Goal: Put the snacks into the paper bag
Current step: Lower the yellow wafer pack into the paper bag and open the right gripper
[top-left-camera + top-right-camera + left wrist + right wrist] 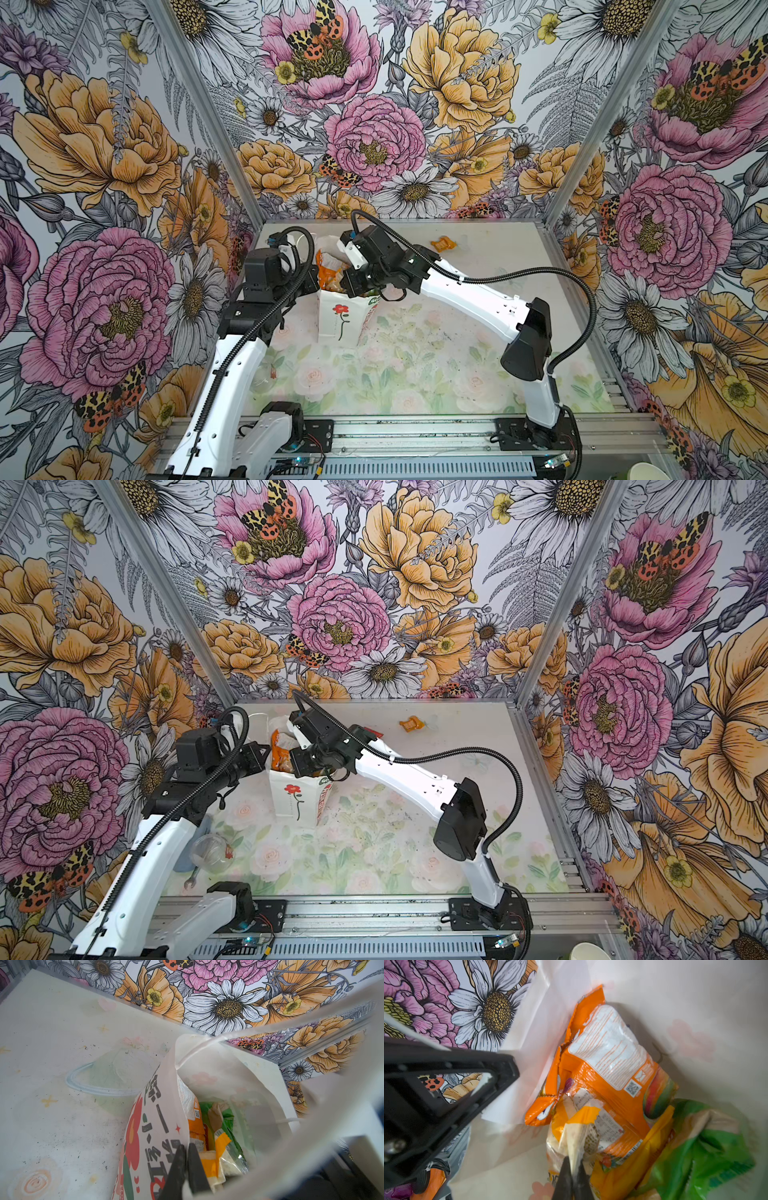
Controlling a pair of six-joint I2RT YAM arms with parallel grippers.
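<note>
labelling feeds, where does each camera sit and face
Both top views: high behind the robot, facing down at the paper bag; left arm, right arm show.
Left wrist: past the left gripper, shut on the bag rim, into it.
Right wrist: into the bag; right gripper shut on a yellow packet.
Wrist views share the orange packet.

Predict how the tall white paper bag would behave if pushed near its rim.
The paper bag would probably crumple; its thin wall looks bowed. It may tip, being tall and narrow, though the orange and green snack packets inside likely steady it.
</note>
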